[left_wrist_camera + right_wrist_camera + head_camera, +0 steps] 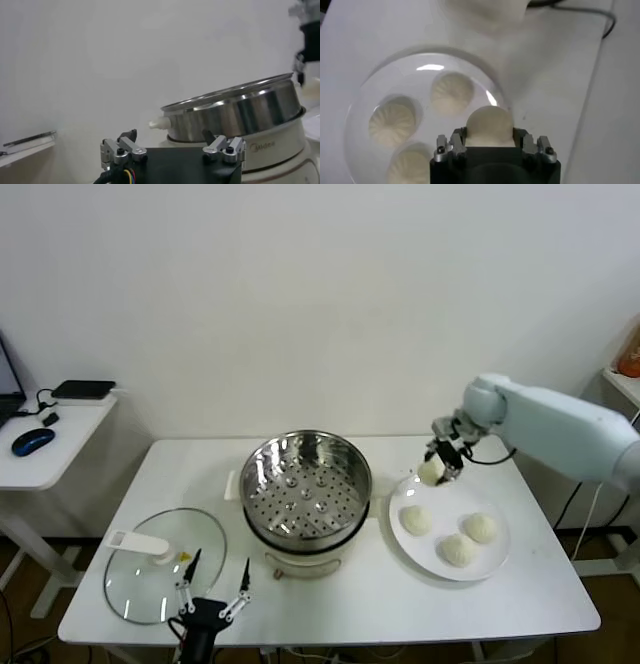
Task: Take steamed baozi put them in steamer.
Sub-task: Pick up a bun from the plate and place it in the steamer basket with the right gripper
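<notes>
My right gripper [437, 464] is shut on one creamy-white baozi [431, 472], held just above the far left rim of the white plate [497, 562]. In the right wrist view that baozi [489, 125] sits squeezed between the jaws, above the plate [365, 90]. Three more baozi [416, 520] [480, 528] [457, 550] lie on the plate. The shiny steel steamer [305, 484] stands empty at the table's middle, on its white cooker base [280, 150]. My left gripper [214, 586] hangs open near the front edge, beside the glass lid.
A round glass lid [165, 564] with a white handle lies at the front left. A side desk [50, 444] with a mouse and a black box stands to the left. A black cable [580, 10] loops from my right arm's wrist.
</notes>
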`<state>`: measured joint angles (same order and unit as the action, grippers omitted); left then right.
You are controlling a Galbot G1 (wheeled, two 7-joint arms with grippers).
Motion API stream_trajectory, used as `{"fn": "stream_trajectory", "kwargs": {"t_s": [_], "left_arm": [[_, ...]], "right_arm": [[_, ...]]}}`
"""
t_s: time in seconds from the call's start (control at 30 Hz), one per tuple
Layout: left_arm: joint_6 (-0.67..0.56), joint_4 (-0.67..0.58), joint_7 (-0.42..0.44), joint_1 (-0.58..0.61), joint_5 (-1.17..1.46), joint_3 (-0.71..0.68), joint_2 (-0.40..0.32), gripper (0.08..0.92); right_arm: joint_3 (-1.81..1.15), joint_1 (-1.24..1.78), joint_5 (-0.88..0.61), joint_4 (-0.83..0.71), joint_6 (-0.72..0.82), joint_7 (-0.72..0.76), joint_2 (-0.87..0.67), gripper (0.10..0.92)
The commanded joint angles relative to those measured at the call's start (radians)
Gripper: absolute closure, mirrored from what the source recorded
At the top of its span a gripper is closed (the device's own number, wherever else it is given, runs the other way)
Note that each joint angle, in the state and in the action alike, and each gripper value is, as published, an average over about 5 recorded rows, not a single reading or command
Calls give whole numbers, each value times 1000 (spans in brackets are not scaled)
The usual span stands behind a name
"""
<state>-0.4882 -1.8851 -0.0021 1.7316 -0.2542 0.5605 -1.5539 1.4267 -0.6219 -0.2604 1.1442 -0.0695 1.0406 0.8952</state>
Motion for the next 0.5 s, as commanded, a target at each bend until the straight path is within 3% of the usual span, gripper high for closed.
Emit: {"fn": "stream_trajectory", "kwargs": {"t_s": [0.03,0.27,0.5], "left_arm": [[1,-13,0,4,-3,-3,-3,177],[0,-20,-2,5,-2,-4,-8,177],[0,-23,-2,4,-1,-4,-13,177]], "right_arm": [[129,-278,-89,174,-129,-12,30,389],[115,-290,-45,159,-311,-46,161,326],[75,-206,76,96,-446,-133,297,321]]}}
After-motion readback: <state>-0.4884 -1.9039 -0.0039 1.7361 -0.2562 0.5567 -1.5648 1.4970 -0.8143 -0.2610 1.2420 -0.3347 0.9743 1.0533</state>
